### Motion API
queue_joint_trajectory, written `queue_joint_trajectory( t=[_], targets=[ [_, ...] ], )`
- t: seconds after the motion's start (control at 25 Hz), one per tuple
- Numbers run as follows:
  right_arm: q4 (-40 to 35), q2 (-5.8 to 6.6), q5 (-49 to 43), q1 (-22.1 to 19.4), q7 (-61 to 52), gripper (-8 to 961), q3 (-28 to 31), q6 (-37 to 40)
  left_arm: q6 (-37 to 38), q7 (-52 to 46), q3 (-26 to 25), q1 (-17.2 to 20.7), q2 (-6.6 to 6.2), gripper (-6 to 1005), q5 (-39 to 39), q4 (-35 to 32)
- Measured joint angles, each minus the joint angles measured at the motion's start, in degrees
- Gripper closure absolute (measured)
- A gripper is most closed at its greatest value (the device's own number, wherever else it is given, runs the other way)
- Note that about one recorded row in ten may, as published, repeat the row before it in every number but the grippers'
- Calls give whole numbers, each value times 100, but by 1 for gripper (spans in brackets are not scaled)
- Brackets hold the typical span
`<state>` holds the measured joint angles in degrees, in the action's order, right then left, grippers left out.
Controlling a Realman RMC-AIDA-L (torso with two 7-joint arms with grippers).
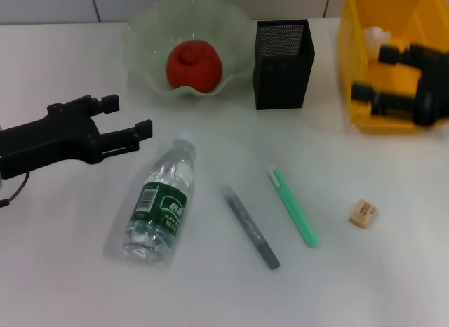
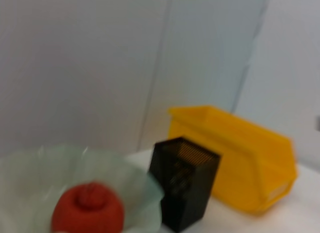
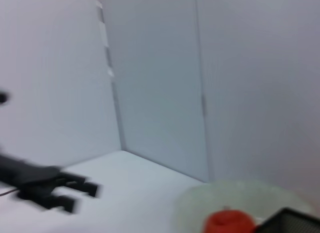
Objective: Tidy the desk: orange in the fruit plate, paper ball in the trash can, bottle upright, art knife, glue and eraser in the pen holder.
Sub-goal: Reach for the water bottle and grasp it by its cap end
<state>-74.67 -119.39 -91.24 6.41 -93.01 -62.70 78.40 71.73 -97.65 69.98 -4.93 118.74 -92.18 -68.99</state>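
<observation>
The orange (image 1: pixel 193 63) is sitting in the fruit plate (image 1: pixel 144 32), and a white wad that looks like the paper ball (image 1: pixel 375 36) is showing inside the trash can (image 1: pixel 354 67), so judging by the layout the bottle (image 1: pixel 159 204) is the next job. It is lying flat on the surface (image 1: pixel 393 271), long axis running from the white cap, nearest the plate, down toward the robot, the base end slightly to the left.

The left end effector (image 1: pixel 129 118) is hovering just off the cap end, up and to the left of it, fingers spread open and holding nothing, pointing to the right across the bottle's neck line. The bottle is lying down and to the right from those fingertips, close by but not touching. That makes the left arm clearly the nearer one.

The right end effector (image 1: pixel 372 76) is hanging over the trash can at the far right, open and empty as far as the head view shows, well apart from the bottle.

The pen holder (image 1: pixel 283 64) is standing between plate and can. The grey stick (image 1: pixel 250 226) and the green stick (image 1: pixel 292 207) are lying side by side to the right of the bottle, both slanting away from it; I cannot tell which is knife and which is glue. The eraser (image 1: pixel 362 213) is waiting further right, nearer the right arm.
</observation>
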Motion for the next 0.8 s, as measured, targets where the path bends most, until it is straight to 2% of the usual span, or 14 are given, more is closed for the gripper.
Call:
queue_joint_trajectory(
  t=[0.08, 0.12, 0.16, 0.32, 0.36, 0.56, 0.72, 0.8],
  targets=[
    [748, 7, 282, -49, 865, 118, 87, 298, -492, -954, 547, 193, -15, 143, -517, -719],
    [1418, 15, 329, -28, 1525, 119, 225, 537, -803, -2047, 982, 218, -5, 143, -1337, -1285],
    [1418, 15, 329, -28, 1525, 120, 225, 537, -803, -2047, 982, 218, -5, 143, -1337, -1285],
    [2692, 21, 308, 14, 3028, 121, 379, 807, -1148, -4143, 1741, 7, 3, 144, -2917, -2073],
    [2692, 21, 308, 14, 3028, 121, 379, 807, -1212, -4579, 1891, -64, 8, 144, -3276, -2172],
    [3392, 22, 324, 20, 3627, 122, 381, 816, -1393, -5941, 2474, -497, 16, 145, -4516, -2290],
    [3575, 16, 320, 24, 3670, 122, 381, 798, -1469, -6637, 2778, -967, 33, 148, -5227, -2004],
    [3575, 16, 320, 20, 3679, 122, 381, 797, -1483, -6675, 2808, -1064, 34, 151, -5272, -1901]
  ],
)
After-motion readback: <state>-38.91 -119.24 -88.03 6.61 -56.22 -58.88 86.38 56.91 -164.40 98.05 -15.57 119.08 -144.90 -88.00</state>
